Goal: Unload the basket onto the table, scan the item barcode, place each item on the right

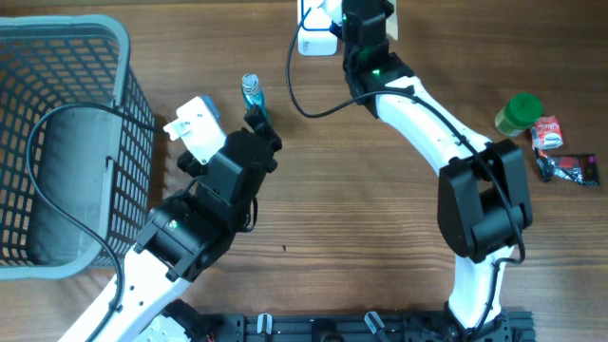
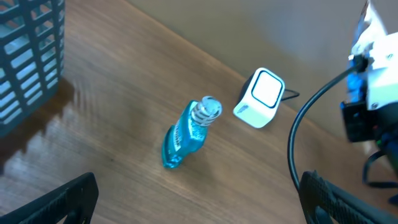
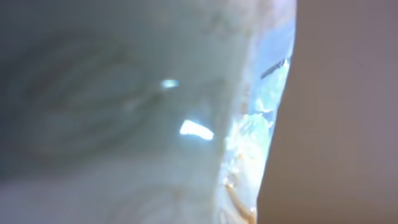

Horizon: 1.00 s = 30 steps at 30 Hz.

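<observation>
- The left claw (image 2: 199, 198) is spread wide and holds nothing. Its dark fingers (image 2: 67, 200) show at the two bottom corners of the left wrist view.
- A blue bottle (image 2: 186, 134) stands upright on the worktop (image 1: 361, 209), ahead of that claw and touching neither finger.
- The white scanner (image 2: 261, 98) sits just beyond the bottle, at the far edge, with a black cable running from it.
- The right claw (image 1: 369, 17) is closed, reaching over the far edge just beside the scanner.
- A pale packet (image 3: 124, 124) with a shiny crinkled edge fills the right wrist view. It is too blurred to tell whether it is pinched.
- A grey basket (image 1: 122, 57) stands at the left.
- A green jar (image 1: 519, 114) and small wrappers (image 1: 568, 168) lie at the right.
</observation>
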Tool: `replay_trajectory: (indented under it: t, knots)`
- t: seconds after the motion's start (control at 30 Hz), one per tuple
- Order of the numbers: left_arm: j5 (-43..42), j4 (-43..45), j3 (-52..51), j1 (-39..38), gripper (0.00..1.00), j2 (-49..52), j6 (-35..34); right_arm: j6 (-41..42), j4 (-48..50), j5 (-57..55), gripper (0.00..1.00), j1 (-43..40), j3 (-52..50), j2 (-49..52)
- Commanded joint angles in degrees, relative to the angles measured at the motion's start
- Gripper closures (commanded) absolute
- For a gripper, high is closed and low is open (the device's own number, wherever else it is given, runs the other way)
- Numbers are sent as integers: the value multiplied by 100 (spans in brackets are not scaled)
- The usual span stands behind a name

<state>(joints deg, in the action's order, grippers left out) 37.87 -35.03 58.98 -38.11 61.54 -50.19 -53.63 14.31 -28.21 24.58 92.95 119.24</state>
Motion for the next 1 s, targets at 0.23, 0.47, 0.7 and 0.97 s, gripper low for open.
replay_trajectory:
  t: [0.23, 0.47, 0.7, 0.97]
  knots:
    - [140, -42, 17, 13, 0, 7, 50, -2330, 586, -289, 95, 175, 205, 896]
    - [140, -42, 17, 13, 0, 7, 50, -3115, 476, -343, 95, 197, 203, 1217]
    - [140, -42, 17, 13, 0, 7, 50, -3604, 737, -400, 95, 166, 201, 1438]
    - [140, -42, 17, 13, 0, 7, 50, -3617, 341, -407, 95, 90, 179, 1438]
